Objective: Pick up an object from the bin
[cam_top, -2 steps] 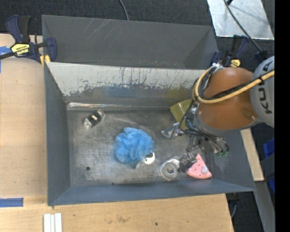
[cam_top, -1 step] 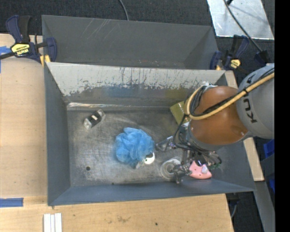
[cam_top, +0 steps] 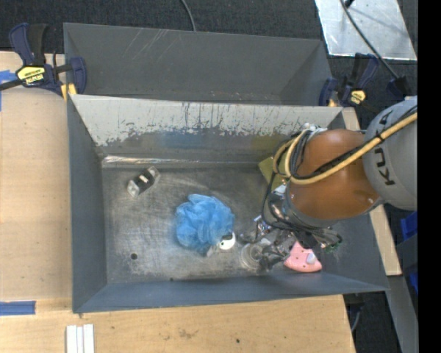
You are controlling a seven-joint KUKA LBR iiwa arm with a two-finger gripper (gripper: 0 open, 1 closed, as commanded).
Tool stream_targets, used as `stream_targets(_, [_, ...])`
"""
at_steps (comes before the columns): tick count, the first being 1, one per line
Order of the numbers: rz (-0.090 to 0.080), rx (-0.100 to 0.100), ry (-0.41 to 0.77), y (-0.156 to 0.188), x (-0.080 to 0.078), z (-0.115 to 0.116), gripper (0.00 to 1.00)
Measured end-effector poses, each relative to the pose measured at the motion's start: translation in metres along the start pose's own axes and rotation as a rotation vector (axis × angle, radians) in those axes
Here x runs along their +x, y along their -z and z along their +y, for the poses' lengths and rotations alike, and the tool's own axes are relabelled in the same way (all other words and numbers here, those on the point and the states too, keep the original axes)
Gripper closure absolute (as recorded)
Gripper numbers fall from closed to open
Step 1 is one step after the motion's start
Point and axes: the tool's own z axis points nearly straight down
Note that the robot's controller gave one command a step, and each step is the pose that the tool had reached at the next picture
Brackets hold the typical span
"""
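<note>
Hand (cam_top: 268, 247) is low at the bin's (cam_top: 88, 197) four o'clock corner, right beside a flat pink piece (cam_top: 303, 259) (blue mesh puff (cam_top: 203, 223) sits at its nine o'clock). Clenched or released? Cannot tell. Nothing visibly lifted yet, so the whole pick remains.

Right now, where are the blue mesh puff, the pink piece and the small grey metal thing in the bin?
blue mesh puff (cam_top: 202, 223): camera view, middle of its ruffles.
pink piece (cam_top: 306, 260): camera view, its visible middle.
small grey metal thing (cam_top: 141, 181): camera view, its middle.
</note>
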Motion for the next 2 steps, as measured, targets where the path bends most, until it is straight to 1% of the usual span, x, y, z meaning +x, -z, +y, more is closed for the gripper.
stream_targets(2, [-0.002, 0.001, 0.041, 0.0006, -0.0008, 0.0001, 1.0])
